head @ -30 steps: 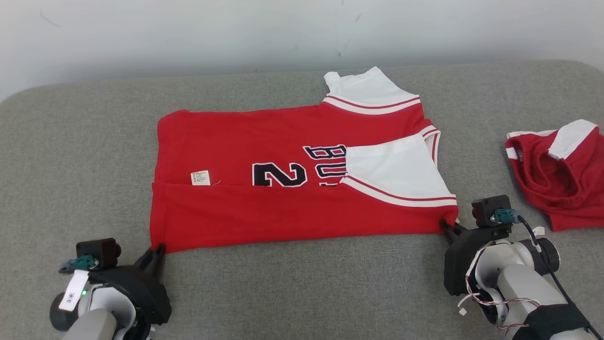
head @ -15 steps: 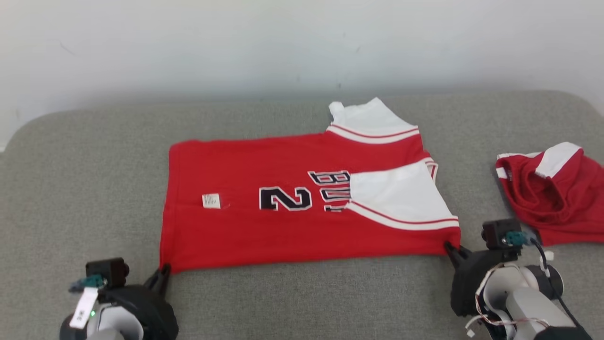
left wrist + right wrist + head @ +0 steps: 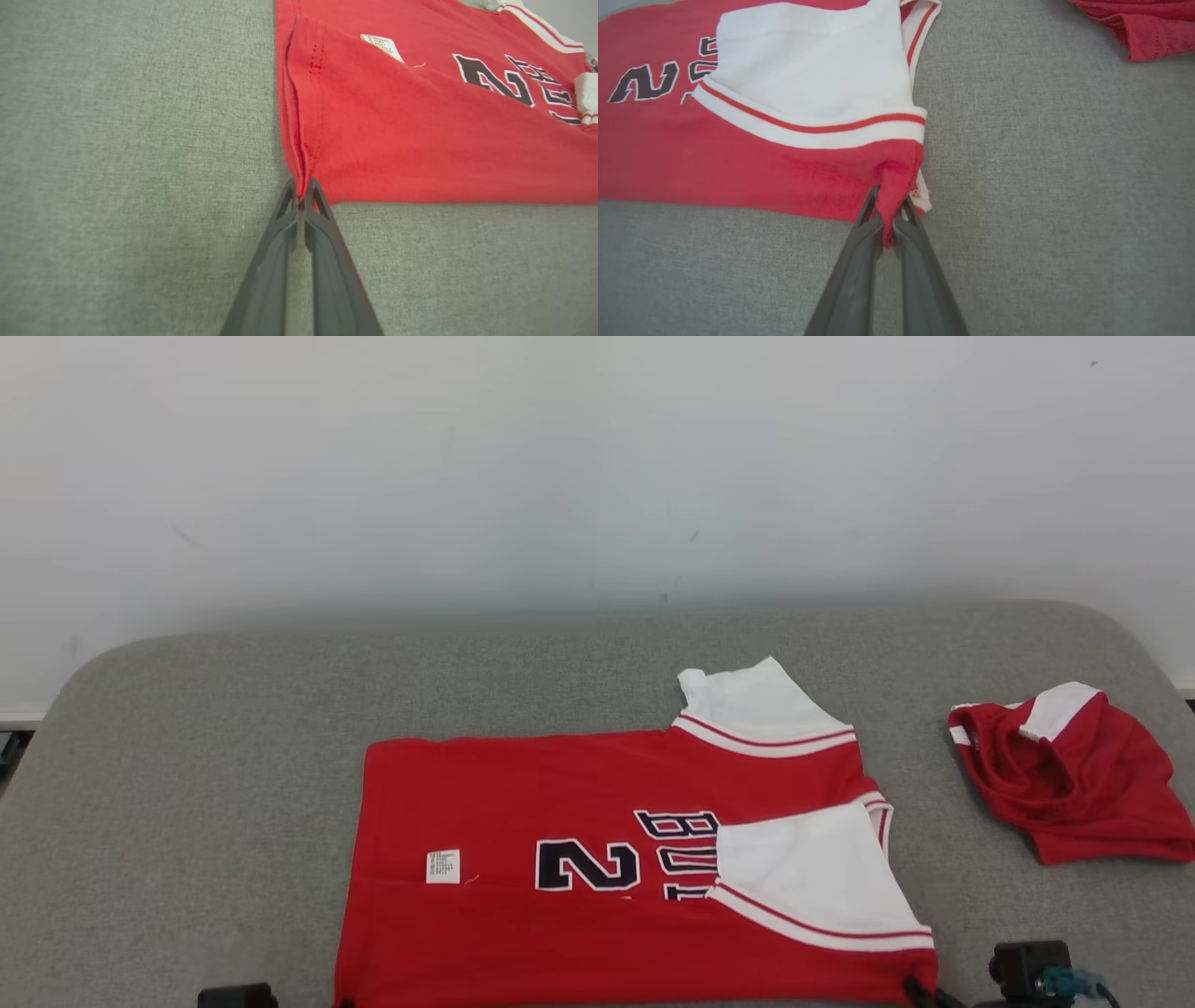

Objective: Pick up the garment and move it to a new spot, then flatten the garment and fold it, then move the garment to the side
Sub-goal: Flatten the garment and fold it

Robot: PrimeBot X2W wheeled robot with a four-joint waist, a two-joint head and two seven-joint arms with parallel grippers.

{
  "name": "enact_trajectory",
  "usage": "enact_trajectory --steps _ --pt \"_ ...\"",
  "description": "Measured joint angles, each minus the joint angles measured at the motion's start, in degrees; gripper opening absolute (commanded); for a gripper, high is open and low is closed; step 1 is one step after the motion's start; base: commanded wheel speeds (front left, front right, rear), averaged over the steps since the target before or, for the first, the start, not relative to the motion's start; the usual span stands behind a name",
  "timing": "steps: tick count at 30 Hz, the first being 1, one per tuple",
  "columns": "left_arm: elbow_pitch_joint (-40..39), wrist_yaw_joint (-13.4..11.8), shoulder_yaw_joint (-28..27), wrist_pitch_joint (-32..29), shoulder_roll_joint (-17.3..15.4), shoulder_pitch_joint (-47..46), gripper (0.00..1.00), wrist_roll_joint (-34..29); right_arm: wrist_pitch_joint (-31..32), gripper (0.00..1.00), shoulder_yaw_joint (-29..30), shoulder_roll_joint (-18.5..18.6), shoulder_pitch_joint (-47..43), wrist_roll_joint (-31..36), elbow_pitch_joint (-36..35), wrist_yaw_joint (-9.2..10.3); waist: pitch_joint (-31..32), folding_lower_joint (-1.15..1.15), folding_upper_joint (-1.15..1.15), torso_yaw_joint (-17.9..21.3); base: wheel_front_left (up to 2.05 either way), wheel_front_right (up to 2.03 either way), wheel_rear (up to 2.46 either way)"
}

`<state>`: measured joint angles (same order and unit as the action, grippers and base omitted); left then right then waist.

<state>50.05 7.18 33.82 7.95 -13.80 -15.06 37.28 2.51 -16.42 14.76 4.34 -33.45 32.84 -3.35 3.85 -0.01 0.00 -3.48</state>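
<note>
1. The red shirt (image 3: 607, 896) lies spread out on the grey surface (image 3: 187, 756), in the lower middle of the head view. Its printed number faces up and its collar end points to the right of the frame.
2. It looks flat and smooth, so I judge the pick-up, the move to a new spot and the flattening to be done.
3. A first lengthwise fold seems to be in place. A crease runs across the cloth just below the label (image 3: 442, 865), and one white sleeve (image 3: 803, 868) lies turned in over part of the lettering.
4. The left claw (image 3: 302, 186) is closed tight, pinching the hem corner at the shirt's lower left, which sits at the centre of the left wrist view.
5. The right claw (image 3: 889, 205) is also clamped shut. It has a small bunch of red cloth from the lower right corner, just under the sleeve's striped band.
6. With both lower corners held, the robot appears to be partway through the folding, probably about to let go of this edge.
7. What looks left to do is at least one more fold to make the shirt compact, then moving it aside.
8. A second red garment (image 3: 1074, 784) lies crumpled at the right of the head view, well apart from the shirt.
</note>
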Motion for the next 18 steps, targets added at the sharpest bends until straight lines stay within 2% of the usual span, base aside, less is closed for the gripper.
enact_trajectory --steps 2,12,13,14,15,18 --pt "-1.03 0.0 0.05 0.16 -0.68 1.6 0.0 0.0 0.0 0.0 -0.09 -0.13 -2.82 -0.55 -2.01 0.07 0.66 0.0 0.0 -0.04 0.0 0.0 0.0" --pt "-3.1 0.0 -0.38 -0.12 -1.54 3.09 0.0 0.63 1.34 0.0 0.1 -0.08 -5.3 -1.1 -6.13 1.13 0.7 0.0 0.0 0.31 0.0 0.0 0.0" --pt "-3.23 -0.01 -0.47 -0.2 -1.59 3.09 0.0 0.66 1.7 0.15 0.16 -0.09 -5.57 -1.38 -6.41 1.36 0.68 0.0 0.0 0.28 0.0 0.0 0.0" --pt "-3.34 -0.04 -0.47 -0.36 -1.65 3.09 0.42 0.66 1.83 1.0 0.19 -0.05 -5.83 -1.4 -6.84 1.48 0.67 0.0 0.0 0.23 0.0 0.0 0.0" --pt "-3.52 -0.11 -0.58 -0.36 -1.66 3.14 1.0 0.66 2.05 1.0 0.3 -0.03 -6.13 -1.41 -7.23 1.85 0.66 0.0 0.0 0.19 0.0 0.0 0.0" --pt "-4.75 -0.44 -1.6 -0.3 -1.82 3.62 1.0 1.2 2.1 1.0 1.16 0.23 -6.89 -2.0 -8.75 2.25 0.68 0.01 0.01 0.05 0.0 0.0 0.0"
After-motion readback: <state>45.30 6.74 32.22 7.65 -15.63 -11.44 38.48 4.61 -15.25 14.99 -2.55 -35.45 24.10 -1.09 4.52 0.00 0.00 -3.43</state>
